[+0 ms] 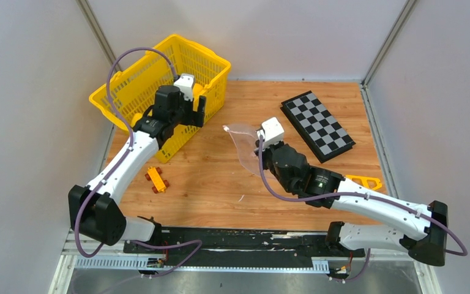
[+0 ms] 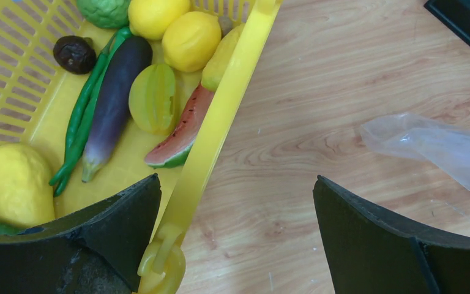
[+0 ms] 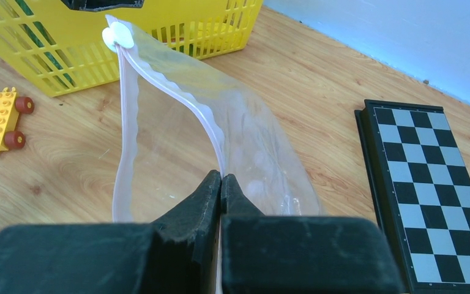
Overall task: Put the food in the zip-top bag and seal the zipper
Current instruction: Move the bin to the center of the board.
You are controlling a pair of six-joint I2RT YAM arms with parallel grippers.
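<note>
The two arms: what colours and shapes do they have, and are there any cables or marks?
Both the left arm and right arm have white links and black joints. A purple cable runs along each. Each wrist carries a white camera box. A small green light glows on the right arm. The left gripper and right gripper have matte black fingers.

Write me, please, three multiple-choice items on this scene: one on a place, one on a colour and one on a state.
1. Where does the long purple toy eggplant lie?
A) on the wooden table
B) in the yellow lattice plastic basket
C) on the chequerboard

2. What colour are the long thin toy pods beside it?
A) red
B) white
C) green

3. How is the right gripper?
A) shut on the clear plastic zip-top bag
B) open over the basket
C) holding the toy car

Answers: 1 B, it lies within the basket's walls; 2 C, they show plainly green; 3 A, its fingers pinch the bag's edge.
</note>
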